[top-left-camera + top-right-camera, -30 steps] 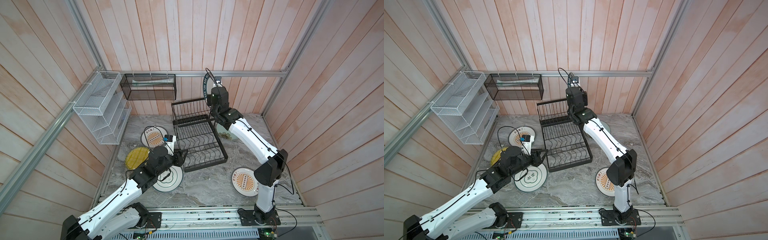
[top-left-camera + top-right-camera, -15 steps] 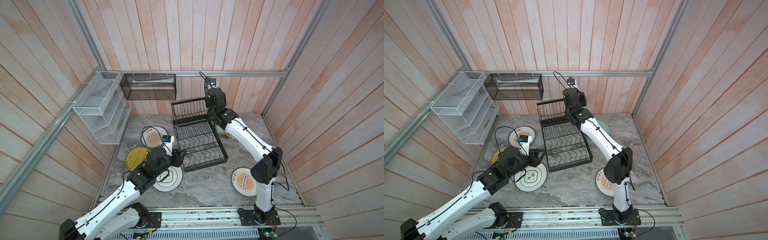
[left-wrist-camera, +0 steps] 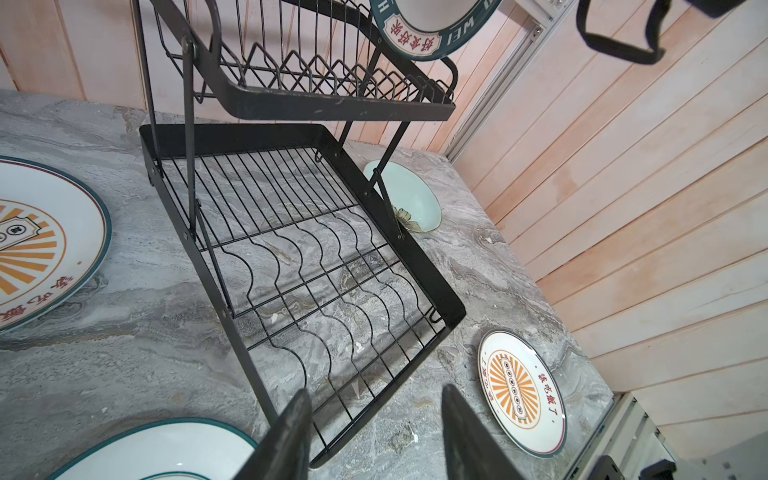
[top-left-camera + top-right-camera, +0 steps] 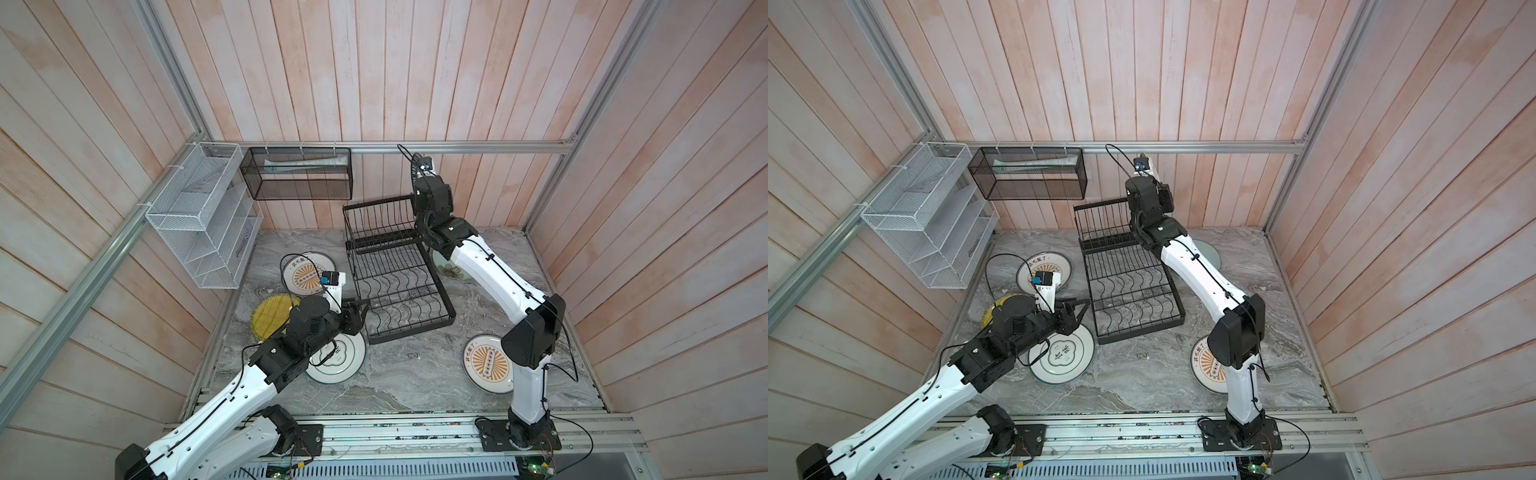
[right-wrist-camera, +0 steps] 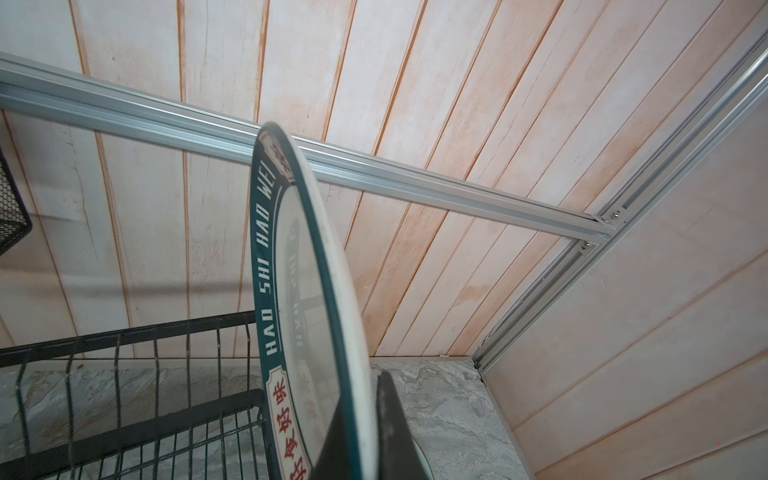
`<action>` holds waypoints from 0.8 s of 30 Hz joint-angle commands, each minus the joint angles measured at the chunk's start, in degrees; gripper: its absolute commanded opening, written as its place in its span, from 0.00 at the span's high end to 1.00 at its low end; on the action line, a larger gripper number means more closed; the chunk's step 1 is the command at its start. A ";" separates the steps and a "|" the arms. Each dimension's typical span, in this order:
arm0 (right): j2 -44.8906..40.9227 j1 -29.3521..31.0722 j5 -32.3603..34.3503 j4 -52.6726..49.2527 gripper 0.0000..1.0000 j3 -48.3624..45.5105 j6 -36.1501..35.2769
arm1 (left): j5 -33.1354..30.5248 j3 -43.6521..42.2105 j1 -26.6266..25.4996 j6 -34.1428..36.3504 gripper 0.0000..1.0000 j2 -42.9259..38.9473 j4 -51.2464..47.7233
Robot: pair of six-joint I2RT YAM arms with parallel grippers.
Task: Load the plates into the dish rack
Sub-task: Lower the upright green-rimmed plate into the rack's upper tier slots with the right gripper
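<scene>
Dark-rimmed plate (image 5: 266, 249) I hold, rim band: white capitals "HAO SHI HAO WEI".
Same plate, cream rim panel: red characters 好食好味.
Sunburst plate (image 3: 523, 386), bench's front right corner: red 该吃饭了 along the rim.
Second sunburst plate (image 3: 41, 241), toward the bench's left edge: red rim characters, partly cut off.
Green-ringed plate (image 4: 1061, 353), bench's front left: centre characters too small for me to read.

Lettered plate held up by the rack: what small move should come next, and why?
Probably lower it, still on edge, into a slot of the upper basket. The right gripper is shut on the lettered plate, which stands upright at the basket's end, not yet seated.
</scene>
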 commanded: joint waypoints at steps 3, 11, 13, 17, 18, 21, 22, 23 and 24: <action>0.70 0.17 1.96 3.56 1.00 0.72 0.17 | -0.72 1.38 -0.26 1.01 0.48 -1.05 -0.56; 1.05 0.16 2.47 3.72 1.00 -0.22 0.33 | -0.85 1.32 -0.25 1.00 0.48 -1.37 -0.91; 0.99 0.21 2.41 3.83 1.00 -0.53 0.33 | -0.91 1.29 -0.26 0.97 0.48 -1.53 -0.92; 0.68 0.18 1.91 4.38 1.00 -1.60 0.05 | -1.07 1.19 -0.26 0.98 0.48 -1.57 -1.08; 0.57 0.16 1.94 4.60 1.00 -1.92 -0.14 | -1.07 1.13 -0.30 0.98 0.48 -1.59 -1.07; 0.40 0.16 1.64 4.92 1.00 -2.66 -0.23 | -1.18 1.14 -0.24 0.96 0.48 -1.73 -1.18; 0.31 0.16 1.59 5.01 1.00 -2.93 -0.25 | -1.21 1.10 -0.30 0.99 0.48 -1.81 -1.18; 0.22 0.16 1.47 5.08 1.00 -3.08 -0.17 | -1.24 1.14 -0.25 1.01 0.48 -1.76 -1.18; 0.16 0.17 1.49 5.15 1.00 -3.30 -0.25 | -1.23 1.15 -0.21 1.01 0.48 -1.90 -1.18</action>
